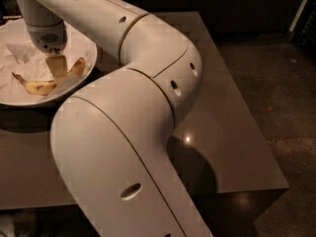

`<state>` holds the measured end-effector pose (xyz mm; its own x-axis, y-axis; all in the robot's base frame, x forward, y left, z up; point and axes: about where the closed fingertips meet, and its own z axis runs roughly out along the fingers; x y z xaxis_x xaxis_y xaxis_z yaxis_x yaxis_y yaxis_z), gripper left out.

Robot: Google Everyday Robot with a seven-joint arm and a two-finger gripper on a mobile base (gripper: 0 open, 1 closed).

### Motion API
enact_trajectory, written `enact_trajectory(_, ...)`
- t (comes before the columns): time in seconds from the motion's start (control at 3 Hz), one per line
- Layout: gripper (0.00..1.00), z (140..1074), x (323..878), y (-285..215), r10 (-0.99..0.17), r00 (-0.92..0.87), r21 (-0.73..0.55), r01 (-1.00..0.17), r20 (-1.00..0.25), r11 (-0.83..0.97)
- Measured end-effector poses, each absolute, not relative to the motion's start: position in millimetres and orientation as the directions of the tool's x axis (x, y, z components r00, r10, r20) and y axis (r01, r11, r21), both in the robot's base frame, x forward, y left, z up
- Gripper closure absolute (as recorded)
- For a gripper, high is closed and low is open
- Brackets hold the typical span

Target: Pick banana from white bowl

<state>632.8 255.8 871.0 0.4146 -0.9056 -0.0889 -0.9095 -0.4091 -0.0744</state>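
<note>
The one camera looks steeply down from close behind the arm (148, 142), whose pale links fill the foreground. The gripper (58, 72) sits farthest away, upper left, over the white bowl (88, 46); the table (232, 132) spreads to its right.

No lettering, label, brand or number readable anywhere, not on my arm (148, 48), white bowl (93, 51), banana (37, 87) or table (232, 132). My gripper (58, 69) sits low inside the bowl, at the banana
</note>
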Motion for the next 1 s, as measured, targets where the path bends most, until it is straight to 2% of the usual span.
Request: enact_trajectory(1.0,0.39,835,634,249,-0.915,0.386,-0.001,-0.921,-0.116,-0.389)
